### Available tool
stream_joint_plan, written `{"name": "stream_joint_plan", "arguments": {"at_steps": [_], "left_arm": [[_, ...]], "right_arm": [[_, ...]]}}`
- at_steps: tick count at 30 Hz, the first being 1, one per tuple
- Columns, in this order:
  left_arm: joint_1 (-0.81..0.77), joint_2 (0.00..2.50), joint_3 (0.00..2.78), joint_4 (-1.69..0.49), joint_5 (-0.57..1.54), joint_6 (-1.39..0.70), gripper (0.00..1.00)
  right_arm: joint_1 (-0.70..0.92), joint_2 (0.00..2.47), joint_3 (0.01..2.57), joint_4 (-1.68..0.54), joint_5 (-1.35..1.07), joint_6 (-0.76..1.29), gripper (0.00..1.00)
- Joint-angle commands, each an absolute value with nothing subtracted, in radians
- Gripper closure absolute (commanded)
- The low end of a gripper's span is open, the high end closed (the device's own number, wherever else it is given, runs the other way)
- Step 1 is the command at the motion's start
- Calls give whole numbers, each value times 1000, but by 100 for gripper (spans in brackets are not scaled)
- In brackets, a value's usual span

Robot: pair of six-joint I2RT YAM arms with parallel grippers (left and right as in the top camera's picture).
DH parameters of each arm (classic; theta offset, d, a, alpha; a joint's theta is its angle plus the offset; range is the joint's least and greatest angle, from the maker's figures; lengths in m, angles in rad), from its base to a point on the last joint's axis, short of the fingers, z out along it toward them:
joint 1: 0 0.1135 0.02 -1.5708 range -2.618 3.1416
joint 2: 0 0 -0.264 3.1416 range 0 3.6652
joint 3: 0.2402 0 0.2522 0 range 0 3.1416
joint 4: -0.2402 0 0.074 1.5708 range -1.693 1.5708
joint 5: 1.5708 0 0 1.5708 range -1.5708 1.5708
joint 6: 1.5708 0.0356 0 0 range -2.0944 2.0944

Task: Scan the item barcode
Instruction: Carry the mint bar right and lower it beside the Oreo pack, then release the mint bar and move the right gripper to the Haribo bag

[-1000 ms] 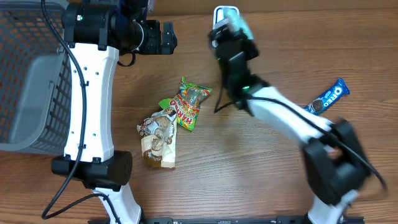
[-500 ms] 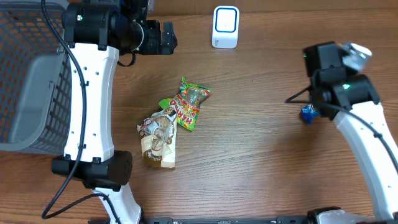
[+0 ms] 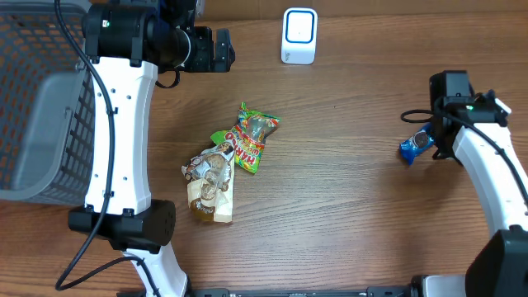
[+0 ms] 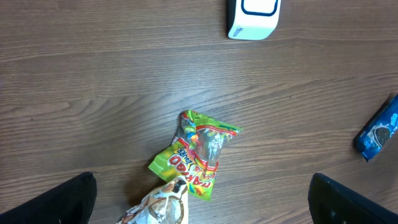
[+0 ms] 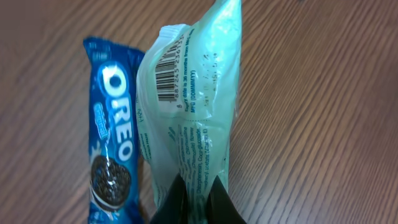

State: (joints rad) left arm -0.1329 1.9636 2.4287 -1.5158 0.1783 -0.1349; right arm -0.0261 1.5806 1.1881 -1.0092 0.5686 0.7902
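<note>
— What is my right pincer (image 5: 189, 193) pinching?
— A pale green packet (image 5: 193, 106), barcode showing, just beside the blue pack (image 5: 111, 143) reading "OREO" and well apart from the scanner (image 3: 299, 35).
— And my left pincer (image 4: 200, 199)?
— Spread wide, holding nothing.

We looked straight down from overhead on the table (image 3: 330, 231). Our left wrist camera hung high and faced down, catching the white scanner (image 4: 254, 15), the green candy bag (image 4: 202, 149) and the Oreo pack (image 4: 378, 130), all shared with the overhead view. Our right wrist camera sat close, a pale green packet (image 5: 193, 106) filling it beside that Oreo pack.
</note>
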Motion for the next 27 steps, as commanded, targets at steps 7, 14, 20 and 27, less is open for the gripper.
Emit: {"name": "stream_joint_plan", "arguments": {"at_steps": [7,14,20,27], "left_arm": [[-131,1955,2437,-1514,173,-127,0],[-131,1955,2437,-1514,173,-127,0],[-131,1955,2437,-1514,173,-127,0],[-131,1955,2437,-1514,173,-127,0]], "right_arm": [[-28,1581,1184,-1027,554,776,62],[-16,1579,1231,-1007,286,570,40],[39,1578,1275,-933,-147,416,40],[194,1581,1275,-712,-345,487,42]]}}
